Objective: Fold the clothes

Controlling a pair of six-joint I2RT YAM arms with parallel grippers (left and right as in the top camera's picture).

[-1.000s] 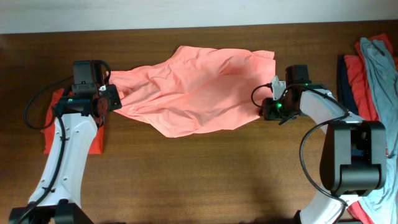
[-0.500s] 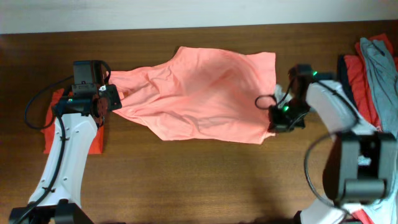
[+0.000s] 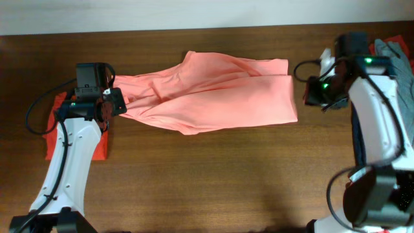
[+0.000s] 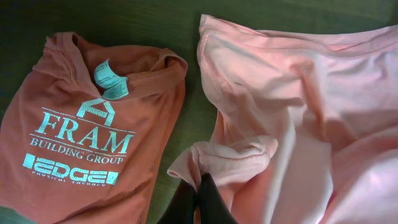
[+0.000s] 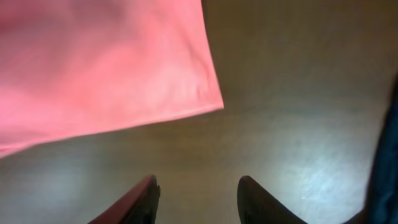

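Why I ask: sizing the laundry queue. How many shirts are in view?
4 at least: salmon-pink shirt mid-table; red FRAM shirt under the left arm; grey-blue shirt and red shirt at the right edge. The right arm may hide more.

Plain salmon-pink shirt (image 3: 220, 97); red shirt (image 4: 87, 134), pale lettering

Pale aqua print on the red T-shirt (image 4: 149, 124), lying beside the salmon-pink T-shirt (image 4: 323, 93), reads "FRAM" over "BUILDING GROUP" beneath a small house-shaped sign. Lower down comes "EDGE" in blockier letters, with a finer line under it too small to read. The pale neck label (image 4: 111, 79) at its collar is illegible.
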